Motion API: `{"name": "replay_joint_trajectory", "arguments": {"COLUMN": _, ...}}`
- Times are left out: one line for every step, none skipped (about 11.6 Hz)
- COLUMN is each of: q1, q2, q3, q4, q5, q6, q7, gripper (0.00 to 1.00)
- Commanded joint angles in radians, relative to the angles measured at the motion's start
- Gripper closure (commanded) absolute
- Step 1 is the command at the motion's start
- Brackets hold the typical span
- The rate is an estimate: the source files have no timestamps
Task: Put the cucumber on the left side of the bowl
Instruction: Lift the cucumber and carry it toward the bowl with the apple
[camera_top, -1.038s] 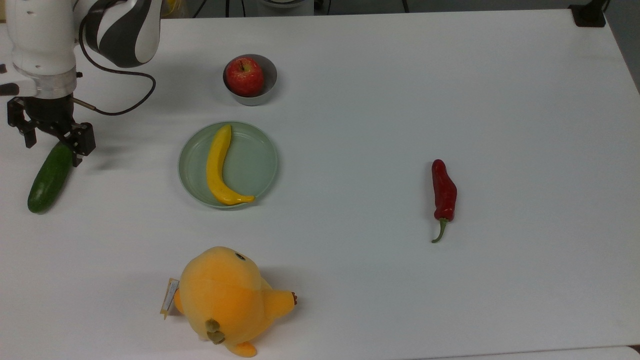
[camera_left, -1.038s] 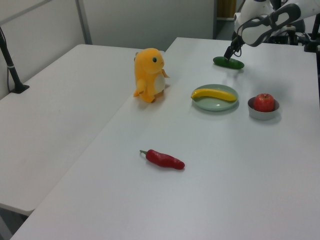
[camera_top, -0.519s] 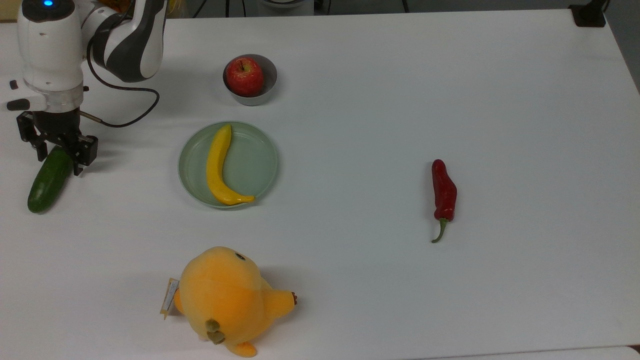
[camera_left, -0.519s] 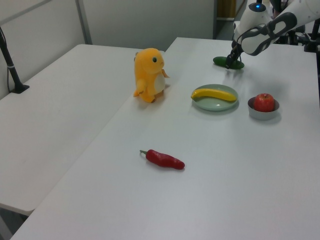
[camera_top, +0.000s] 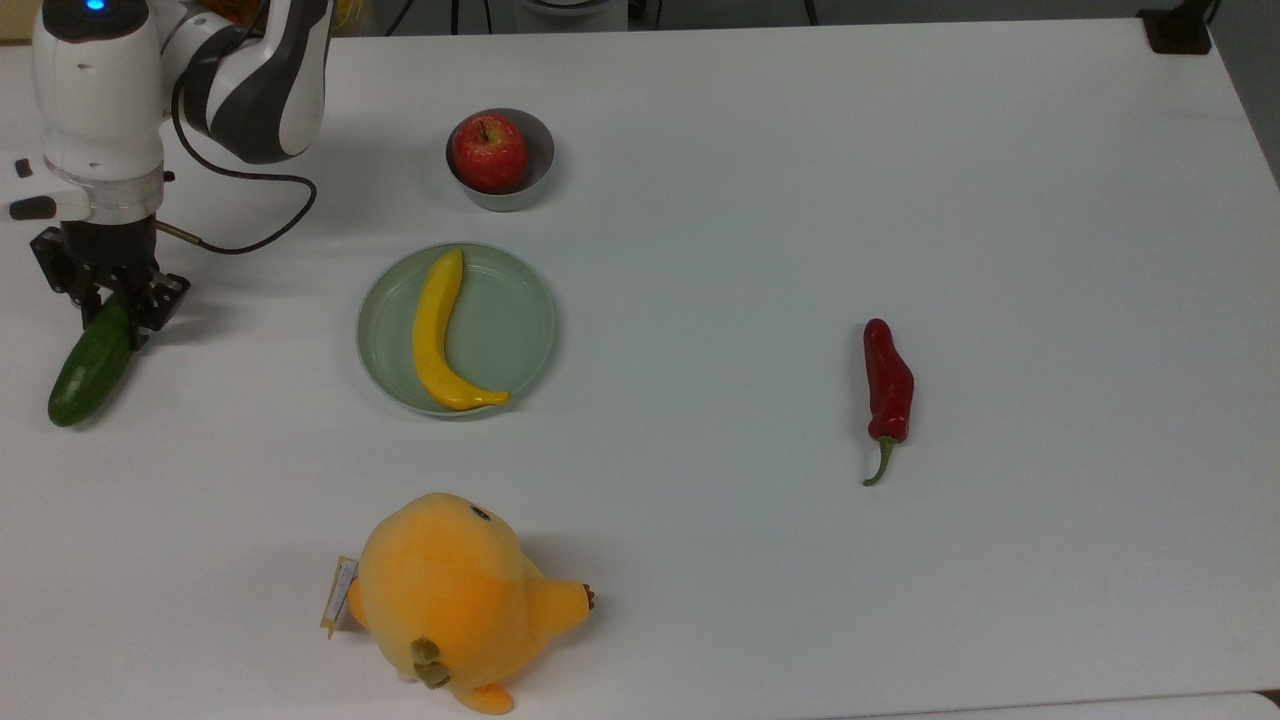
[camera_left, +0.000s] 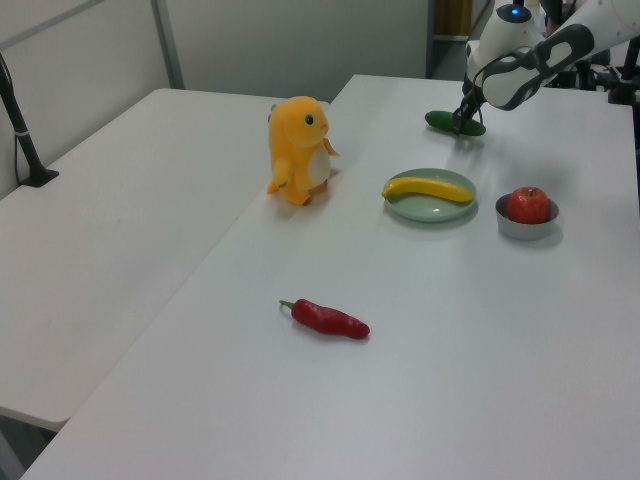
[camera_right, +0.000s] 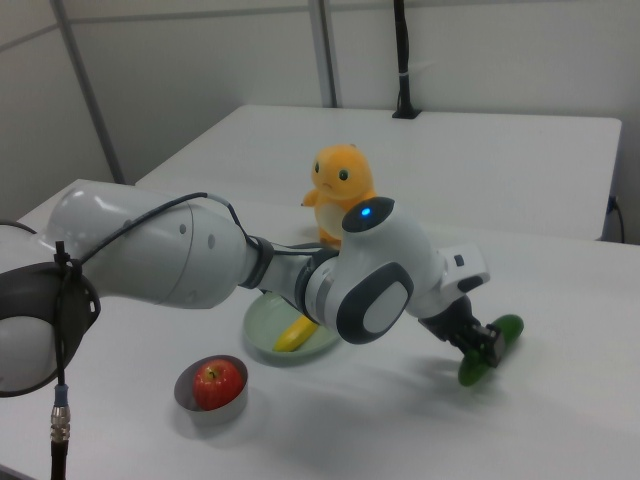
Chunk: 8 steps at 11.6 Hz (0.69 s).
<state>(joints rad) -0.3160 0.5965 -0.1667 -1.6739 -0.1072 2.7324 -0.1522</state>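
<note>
The gripper (camera_top: 112, 312) clamps its fingers around the middle of the cucumber (camera_top: 85, 369), which lies on the table (camera_top: 760, 200) beneath it.

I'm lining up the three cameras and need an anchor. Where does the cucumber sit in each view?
Top view: cucumber at the far left edge, under the gripper.
Left view: cucumber at the upper right, beyond the plate.
Right view: cucumber at the lower right, beside the gripper.
Shared landmark: the banana on the plate.
</note>
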Motion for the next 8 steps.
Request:
{"name": "replay_joint_trajectory", "arguments": {"q1": 0.012, "q2": -0.101, "q3": -0.005, "q4": -0.033, "q5": -0.008, "q6": -0.003, "q7": 0.026, "gripper": 1.00}}
{"name": "replay_joint_trajectory", "arguments": {"q1": 0.018, "q2": -0.125, "q3": -0.005, "q4": -0.029, "q5": -0.008, "q6": -0.035, "q7": 0.045, "gripper": 1.00}}
{"name": "replay_joint_trajectory", "arguments": {"q1": 0.032, "q2": -0.165, "q3": -0.005, "q4": -0.026, "q5": -0.005, "q6": -0.101, "q7": 0.046, "gripper": 1.00}}
{"name": "replay_joint_trajectory", "arguments": {"q1": 0.049, "q2": -0.211, "q3": -0.004, "q4": -0.029, "q5": -0.002, "q6": -0.173, "q7": 0.051, "gripper": 1.00}}
{"name": "replay_joint_trajectory", "arguments": {"q1": 0.070, "q2": -0.245, "q3": -0.004, "q4": -0.029, "q5": -0.002, "q6": -0.233, "q7": 0.051, "gripper": 1.00}}
{"name": "replay_joint_trajectory", "arguments": {"q1": 0.095, "q2": -0.280, "q3": -0.004, "q4": -0.032, "q5": 0.000, "q6": -0.296, "q7": 0.052, "gripper": 1.00}}
{"name": "replay_joint_trajectory", "arguments": {"q1": 0.124, "q2": -0.318, "q3": -0.002, "q4": -0.035, "q5": 0.000, "q6": -0.380, "q7": 0.052, "gripper": 1.00}}
{"name": "replay_joint_trajectory", "arguments": {"q1": 0.150, "q2": -0.357, "q3": 0.000, "q4": -0.035, "q5": 0.004, "q6": -0.473, "q7": 0.057, "gripper": 1.00}}
